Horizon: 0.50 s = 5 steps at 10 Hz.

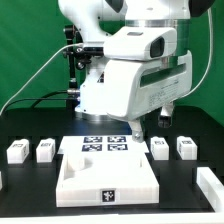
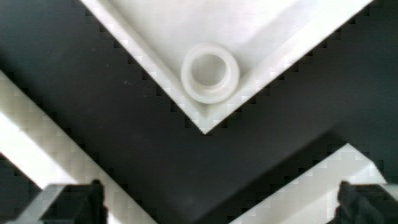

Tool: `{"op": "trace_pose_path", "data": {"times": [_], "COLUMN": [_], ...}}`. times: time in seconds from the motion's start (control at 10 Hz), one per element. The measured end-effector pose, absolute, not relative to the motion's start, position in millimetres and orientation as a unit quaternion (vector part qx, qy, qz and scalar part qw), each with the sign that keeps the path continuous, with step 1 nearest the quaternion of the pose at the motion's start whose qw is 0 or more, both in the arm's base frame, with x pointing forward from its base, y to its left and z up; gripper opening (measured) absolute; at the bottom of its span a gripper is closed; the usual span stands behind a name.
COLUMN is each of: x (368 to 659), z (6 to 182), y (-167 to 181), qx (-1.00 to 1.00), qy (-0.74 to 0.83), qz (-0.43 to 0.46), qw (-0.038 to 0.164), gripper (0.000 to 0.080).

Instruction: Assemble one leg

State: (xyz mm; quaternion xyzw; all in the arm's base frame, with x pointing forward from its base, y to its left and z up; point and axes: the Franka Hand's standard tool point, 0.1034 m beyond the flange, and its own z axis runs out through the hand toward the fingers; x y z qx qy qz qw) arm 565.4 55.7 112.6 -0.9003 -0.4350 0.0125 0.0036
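Several legs, small white blocks with markers, lie on the black table: two at the exterior view's left (image 1: 17, 152) (image 1: 45, 150) and two at its right (image 1: 159, 148) (image 1: 186, 147) (image 1: 207, 181). The large white slab (image 1: 80, 178) lies at the front centre. My gripper (image 1: 150, 122) hangs open and empty above the table by the slab's near right corner, well in front of the nearest right-hand leg. In the wrist view my gripper (image 2: 219, 205) is wide open with dark table and parts of white bands between its fingertips (image 2: 71, 203). A slab corner (image 2: 267, 40) with a round socket (image 2: 210, 72) lies beyond them. No leg shows there.
The marker board (image 1: 106, 146) lies just behind the slab. A black frame with cables (image 1: 72, 75) stands behind the arm, in front of a green backdrop. White bands (image 2: 302, 165) cross the wrist view's edges; I cannot tell what they are.
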Motion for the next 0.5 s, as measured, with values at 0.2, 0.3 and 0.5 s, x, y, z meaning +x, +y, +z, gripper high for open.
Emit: {"op": "trace_pose_path", "data": {"times": [0.2, 0.3, 0.5], "x": [565.4, 565.4, 556.6], "z": [112.6, 112.6, 108.0], "y": [55.7, 55.7, 59.7], "qx": [-0.900, -0.900, -0.887], "qy": [-0.435, -0.435, -0.462], "qz": [0.013, 0.013, 0.005], "qw": [0.004, 0.004, 0.002], "gripper": [0.0650, 0.0650, 0.0650]}}
